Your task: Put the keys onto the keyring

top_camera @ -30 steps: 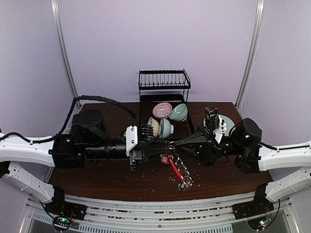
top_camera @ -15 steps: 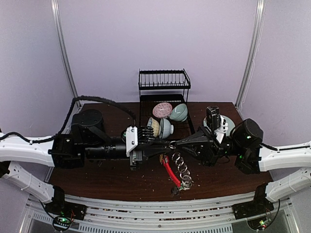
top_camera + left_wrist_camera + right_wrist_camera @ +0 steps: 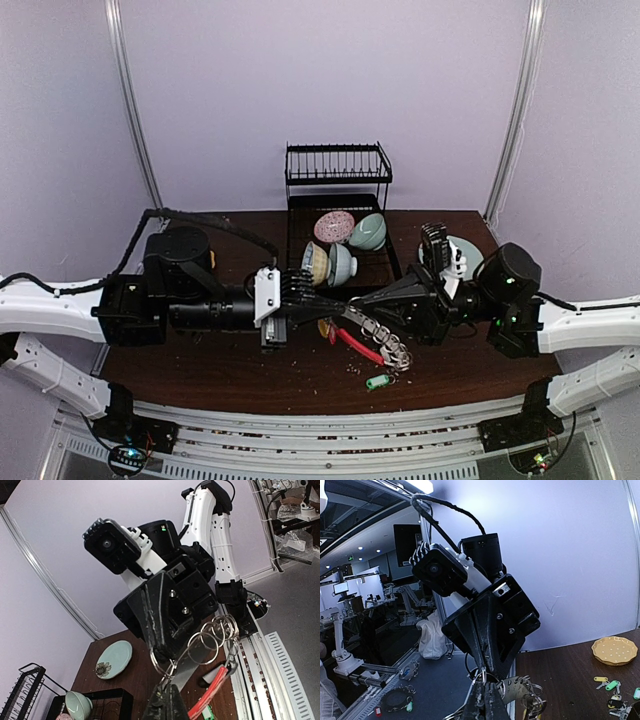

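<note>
Both arms met tip to tip above the desk (image 3: 220, 365), and the step in hand looked like securing the keyring (image 3: 357, 345) rather than threading anything. The right pincer (image 3: 483, 700) was clamped tight on the ring's wire. The left pincer (image 3: 165, 697) faced it, also fully closed, and the same wire ran into its tips, so it seemed to be nipping the ring too. The rest of the keyring hung below and to the outer side of the right pincer: the chain of split rings (image 3: 212, 635) trailed away from the tips, and the red sleeve (image 3: 216, 687) drooped beneath them, its low end at or near the desk.

Neither pincer carried a key. A green-tagged key (image 3: 377, 381) lay on the desk under the hanging end of the ring, lower than both pincers. More tagged keys (image 3: 611, 685) lay further off on the left pincer's side.

The next move would likely call for one pincer to let go and fetch a key while the other held the ring steady. The key's hole would then have to be worked onto a split ring, which is fine work because the rings swing freely.
</note>
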Robot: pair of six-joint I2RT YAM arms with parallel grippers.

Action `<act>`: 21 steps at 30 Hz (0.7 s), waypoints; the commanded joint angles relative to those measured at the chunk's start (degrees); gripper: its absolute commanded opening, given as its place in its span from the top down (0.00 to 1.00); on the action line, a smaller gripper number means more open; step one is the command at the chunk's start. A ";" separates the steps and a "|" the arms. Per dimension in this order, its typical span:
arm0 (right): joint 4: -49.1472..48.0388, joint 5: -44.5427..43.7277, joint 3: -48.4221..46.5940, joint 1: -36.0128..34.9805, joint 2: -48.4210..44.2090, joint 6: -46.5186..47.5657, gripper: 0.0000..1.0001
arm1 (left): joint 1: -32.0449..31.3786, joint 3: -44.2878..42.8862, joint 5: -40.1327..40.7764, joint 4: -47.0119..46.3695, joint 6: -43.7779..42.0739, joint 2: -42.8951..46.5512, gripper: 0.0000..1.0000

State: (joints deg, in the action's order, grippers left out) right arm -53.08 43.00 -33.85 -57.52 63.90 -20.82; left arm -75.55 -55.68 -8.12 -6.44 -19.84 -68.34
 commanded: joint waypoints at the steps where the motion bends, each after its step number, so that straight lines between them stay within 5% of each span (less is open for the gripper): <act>1: -0.37 0.52 -2.28 0.00 -1.54 1.36 1.00 | -0.47 -1.36 1.29 0.98 -0.39 0.78 1.00; 15: 14.30 -4.13 -4.16 -0.03 -1.94 7.17 1.00 | -0.48 0.72 2.73 -4.33 1.05 3.76 1.00; 21: 11.88 -2.93 -3.05 -0.03 -3.21 6.23 1.00 | -0.56 0.19 2.78 -1.56 0.96 2.45 1.00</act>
State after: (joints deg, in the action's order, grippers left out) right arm -39.83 40.27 -35.88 -57.52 62.96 -15.20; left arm -75.79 -55.48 -5.34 -7.57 -19.40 -65.32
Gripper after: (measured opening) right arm 0.009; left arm 0.005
